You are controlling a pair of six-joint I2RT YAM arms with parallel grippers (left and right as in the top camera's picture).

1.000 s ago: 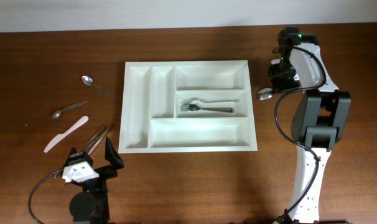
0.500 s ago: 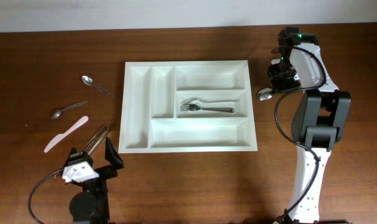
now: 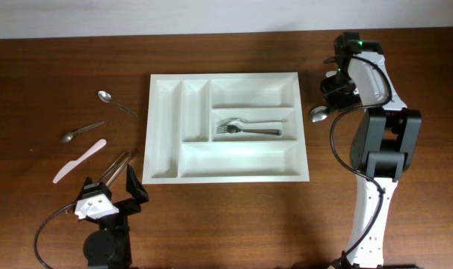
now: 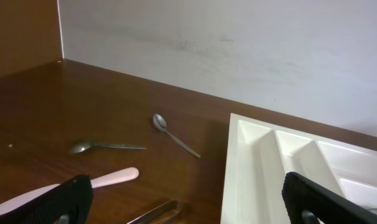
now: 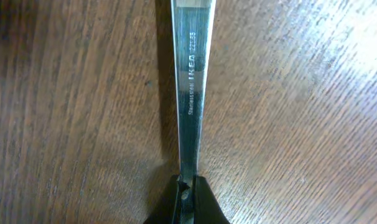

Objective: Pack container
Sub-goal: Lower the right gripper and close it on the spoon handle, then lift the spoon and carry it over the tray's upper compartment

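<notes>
Now pinching a slim steel spoon [image 5: 193,74] by its handle in the right gripper [image 5: 187,190], just right of the container [image 3: 241,158] lying flat on the counter [image 3: 234,217], with the left gripper [image 4: 188,205] spread wide, empty. Probably light, stiff, slick plastic; best gripped by a rim wall.

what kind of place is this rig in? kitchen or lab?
Probably a lab bench, not a kitchen: bare wooden table against a blank wall, robot arms at left and right, just a cutlery tray and loose utensils laid out.
</notes>
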